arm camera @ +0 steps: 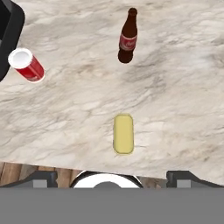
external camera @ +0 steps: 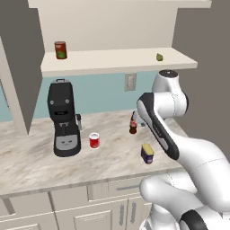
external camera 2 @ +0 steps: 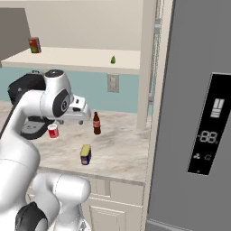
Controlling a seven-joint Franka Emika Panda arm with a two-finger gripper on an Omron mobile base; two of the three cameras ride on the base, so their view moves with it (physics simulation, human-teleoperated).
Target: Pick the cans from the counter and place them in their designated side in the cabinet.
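Spread wide and holding nothing, the claw (arm camera: pixel 112 177) is seen in the hand view with its two dark tips far apart, poised above the table (arm camera: pixel 175 109) and looking straight down on the yellow top of the blue can (arm camera: pixel 123 134). That can stands upright near the front edge of the beige marbled table, whose pale grey panelled drawer fronts (external camera: pixel 67 202) are seen below. Its blue label is visible in the base views, but no writing can be made out on it. Farther back and to the left, the red can (external camera: pixel 94 140) with a white band stands upright just beside the black coffee machine (external camera: pixel 64 119); its lettering is too small to be read. Farther back still, to the right, a slim brown bottle (external camera: pixel 133 124) with a red label stands upright, its script illegible. Behind the table, a pale blue wall with a cream socket plate (external camera: pixel 130 82) is seen. Above, on the long pale shelf of the cabinet (external camera: pixel 117 60), a dark red can with a green mark (external camera: pixel 60 50) stands at the left and a small green object (external camera: pixel 159 57) at the right. A grey fridge (external camera 2: pixel 198 113) with a dark display panel is seen at the far right.
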